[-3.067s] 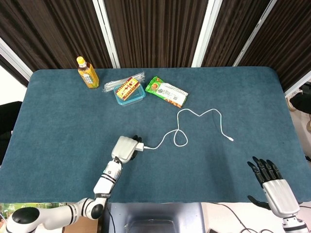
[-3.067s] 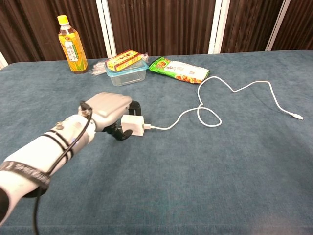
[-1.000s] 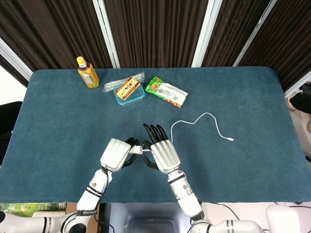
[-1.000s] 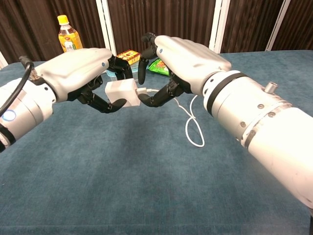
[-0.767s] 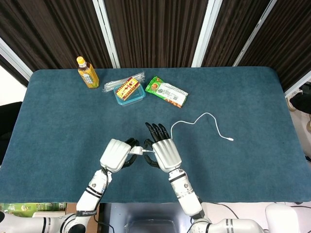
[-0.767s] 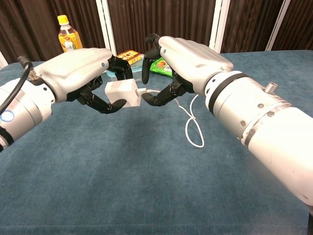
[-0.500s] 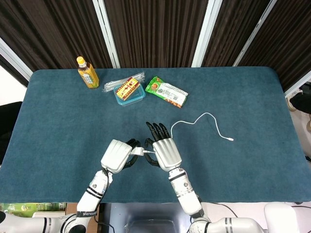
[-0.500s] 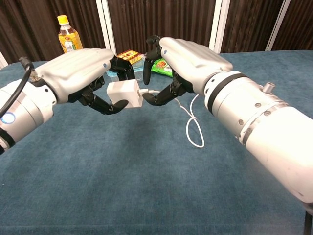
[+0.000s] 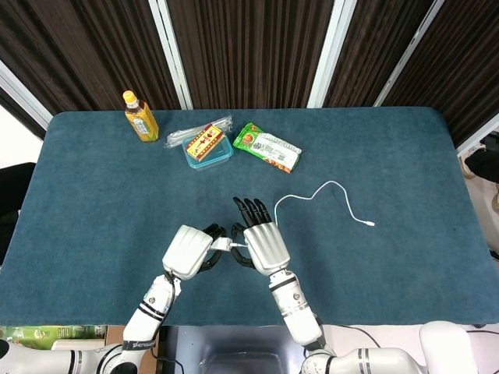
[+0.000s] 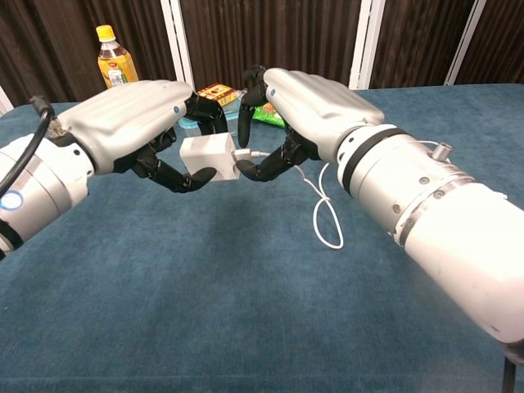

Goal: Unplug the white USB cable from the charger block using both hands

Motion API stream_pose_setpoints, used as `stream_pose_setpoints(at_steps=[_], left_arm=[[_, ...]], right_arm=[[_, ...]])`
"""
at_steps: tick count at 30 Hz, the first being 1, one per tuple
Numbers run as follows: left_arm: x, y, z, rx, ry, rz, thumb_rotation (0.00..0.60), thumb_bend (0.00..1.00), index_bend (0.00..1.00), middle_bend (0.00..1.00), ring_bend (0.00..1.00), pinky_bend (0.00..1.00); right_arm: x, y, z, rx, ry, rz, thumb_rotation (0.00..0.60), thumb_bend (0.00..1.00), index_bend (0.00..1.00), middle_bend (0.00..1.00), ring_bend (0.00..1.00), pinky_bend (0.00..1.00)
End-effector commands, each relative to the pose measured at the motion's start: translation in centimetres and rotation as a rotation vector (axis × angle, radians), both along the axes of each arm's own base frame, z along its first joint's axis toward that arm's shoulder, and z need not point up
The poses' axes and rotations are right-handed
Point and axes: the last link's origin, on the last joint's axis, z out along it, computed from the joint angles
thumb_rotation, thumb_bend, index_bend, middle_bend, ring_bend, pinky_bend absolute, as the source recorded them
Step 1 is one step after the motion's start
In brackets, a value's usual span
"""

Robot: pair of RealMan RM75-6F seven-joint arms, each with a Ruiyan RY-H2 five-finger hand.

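Note:
My left hand holds the white charger block lifted above the blue table. My right hand faces it from the right. Its thumb and a finger pinch the plug of the white USB cable right at the block's side, and the plug looks still seated. In the head view the left hand and right hand meet near the table's front, with the charger block between them. The cable trails away to the right and ends at a free connector.
At the back of the table stand a tea bottle, a clear container with a box on it, and a green snack packet. The cable's slack loop hangs below my right hand.
Three seconds ago the block lay on the table under my left hand and my right hand was far right. Over the last second both hands have barely shifted.

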Motion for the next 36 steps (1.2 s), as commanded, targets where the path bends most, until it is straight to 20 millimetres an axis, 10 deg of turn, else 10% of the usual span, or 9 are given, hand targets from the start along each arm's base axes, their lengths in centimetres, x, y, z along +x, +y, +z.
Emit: stream_pose_setpoints(at_steps=[1, 36], left_arm=[[-0.04, -0.01, -0.06, -0.002, -0.001, 0.002, 0.600, 0.57, 0.77, 0.81, 1.00, 1.00], [0.04, -0.30, 0.22, -0.001, -0.004, -0.012, 0.600, 0.57, 0.77, 0.81, 1.00, 1.00]], right_arm=[[0.06, 0.09, -0.05, 0.001, 0.003, 0.003, 0.600, 0.46, 0.66, 0.14, 0.00, 0.00], [0.01, -0.12, -0.27, -0.013, 0.029, -0.024, 0.600, 0.62, 0.84, 0.25, 0.01, 0.00]])
